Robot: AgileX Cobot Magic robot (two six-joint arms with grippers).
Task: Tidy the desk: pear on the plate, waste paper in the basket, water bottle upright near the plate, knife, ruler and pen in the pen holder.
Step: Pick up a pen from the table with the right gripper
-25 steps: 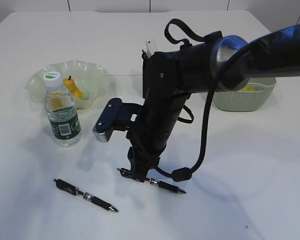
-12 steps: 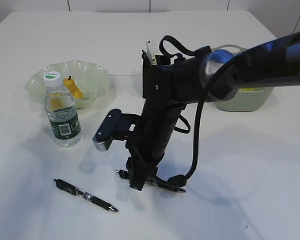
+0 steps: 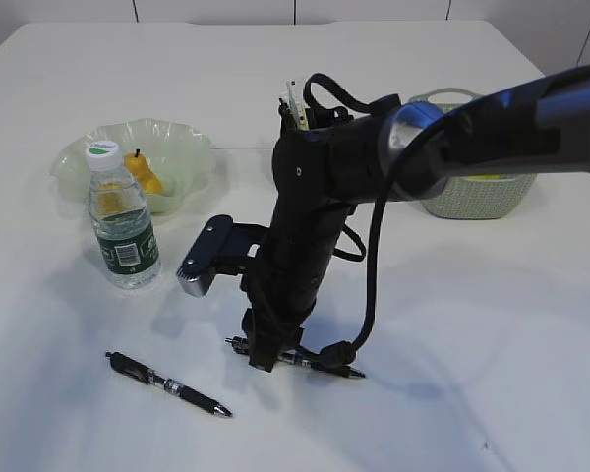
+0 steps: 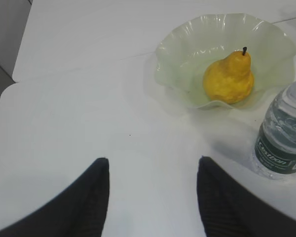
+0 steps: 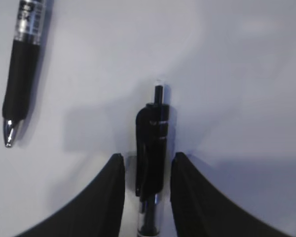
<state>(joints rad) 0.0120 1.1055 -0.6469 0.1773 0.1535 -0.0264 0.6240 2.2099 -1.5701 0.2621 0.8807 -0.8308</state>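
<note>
A black pen (image 5: 150, 148) lies on the white desk (image 3: 492, 324) between the fingers of my right gripper (image 5: 148, 157), which is open with a small gap on each side. In the exterior view that gripper (image 3: 261, 356) points down onto this pen (image 3: 324, 365). A second black pen (image 3: 167, 384) lies to the left, also in the right wrist view (image 5: 23, 64). The pear (image 4: 229, 79) sits in the plate (image 4: 187, 44), with the water bottle (image 3: 121, 221) upright beside it. My left gripper (image 4: 152, 160) hangs open over bare desk. The pen holder (image 3: 287, 147) is mostly hidden behind the right arm.
The sage green basket (image 3: 472, 202) stands at the right behind the right arm, with something yellow inside. White and pale objects (image 3: 295, 96) stick out of the pen holder's top. The right arm's cable loops down near the pen.
My right gripper has come down and slightly left onto the nearer pen, and its jaws have widened a little. The left gripper and everything else stayed still.
</note>
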